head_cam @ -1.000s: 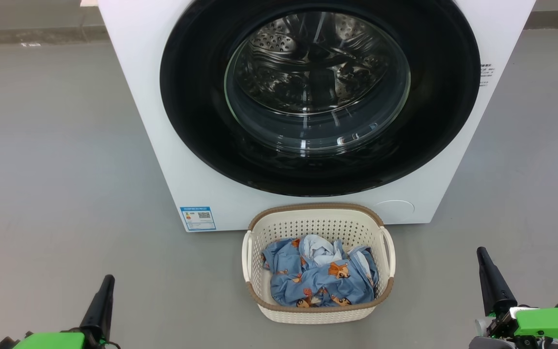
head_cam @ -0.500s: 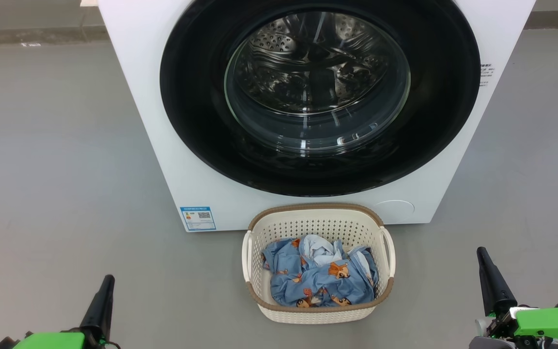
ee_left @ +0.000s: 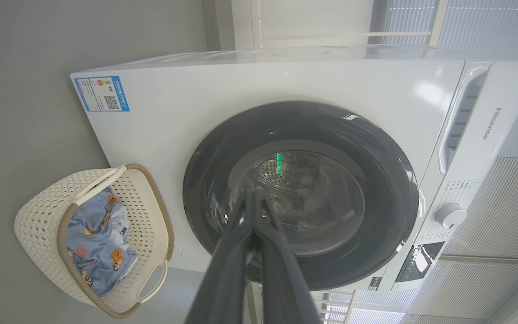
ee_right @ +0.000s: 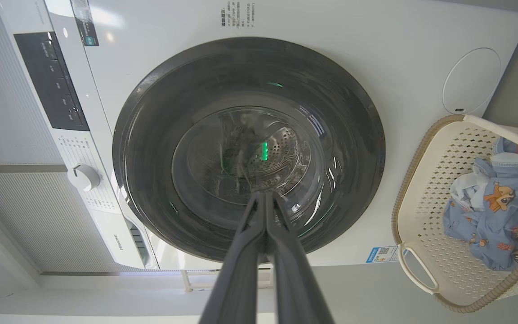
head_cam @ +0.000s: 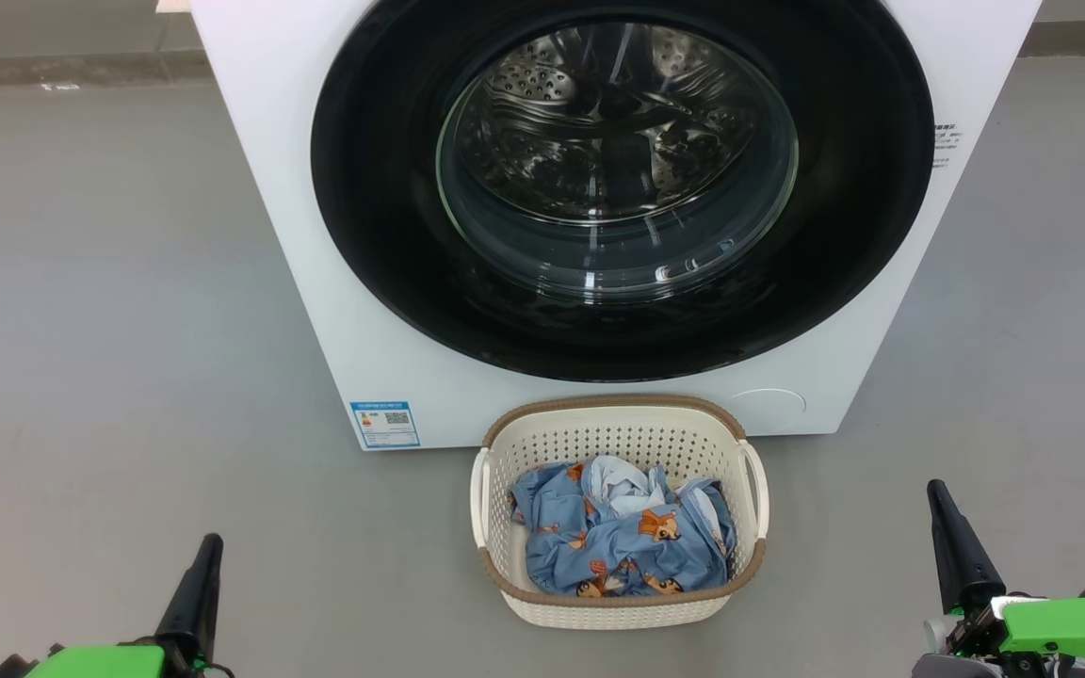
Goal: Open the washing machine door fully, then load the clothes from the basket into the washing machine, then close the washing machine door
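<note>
While nothing is being gripped, the left gripper [head_cam: 210, 546] is being held low at the left, with its two dark fingers pressed tight together and empty. The right gripper [head_cam: 934, 490] is being held the same way low at the right, pinched closed on nothing. Both are being held well apart from the basket [head_cam: 613, 403] and from the washing machine [head_cam: 260, 141], most likely because the job is only just being started and room is being left for a first reach.

Between the two grippers, the basket is being rested on the grey floor [head_cam: 109, 330], just in front of the machine and below its door. It is probably being put there so that short lifts are being made possible from basket to drum. Inside it, the clothes [head_cam: 618, 551] are being held in a crumpled pile: blue cloth with orange-brown animals, with a bit of white cloth [head_cam: 620, 480] poking out on top. The pile is lying low, under the brown rim.

Behind the basket, the washing machine door [head_cam: 382, 188] is being held shut, flat against the white front. Through its round glass, the steel drum [head_cam: 599, 122] is being seen, and it looks empty. So the door is being judged as the first thing to be opened.
</note>
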### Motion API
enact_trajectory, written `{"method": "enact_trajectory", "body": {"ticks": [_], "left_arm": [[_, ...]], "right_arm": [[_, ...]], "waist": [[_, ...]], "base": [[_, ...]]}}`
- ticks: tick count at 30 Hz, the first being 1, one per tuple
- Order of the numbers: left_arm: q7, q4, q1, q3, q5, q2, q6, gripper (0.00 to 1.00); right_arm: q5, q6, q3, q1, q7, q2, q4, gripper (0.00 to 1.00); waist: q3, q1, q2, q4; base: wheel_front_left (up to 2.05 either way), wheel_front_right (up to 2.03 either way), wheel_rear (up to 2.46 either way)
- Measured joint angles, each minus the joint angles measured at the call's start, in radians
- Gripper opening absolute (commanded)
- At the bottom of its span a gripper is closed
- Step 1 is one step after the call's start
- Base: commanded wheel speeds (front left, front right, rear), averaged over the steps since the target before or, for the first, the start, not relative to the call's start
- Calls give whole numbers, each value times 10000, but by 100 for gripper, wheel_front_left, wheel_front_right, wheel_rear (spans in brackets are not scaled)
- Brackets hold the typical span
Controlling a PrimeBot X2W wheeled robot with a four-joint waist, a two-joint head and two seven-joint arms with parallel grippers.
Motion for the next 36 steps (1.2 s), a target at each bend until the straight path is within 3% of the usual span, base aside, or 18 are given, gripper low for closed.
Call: {"method": "enact_trajectory", "body": {"ticks": [36], "left_arm": [[0, 0, 0, 0, 0, 0, 0, 0]], "right_arm": [[0, 0, 0, 0, 0, 0, 0, 0]], "waist": [[0, 0, 0, 0]], "base": [[0, 0, 0]]}}
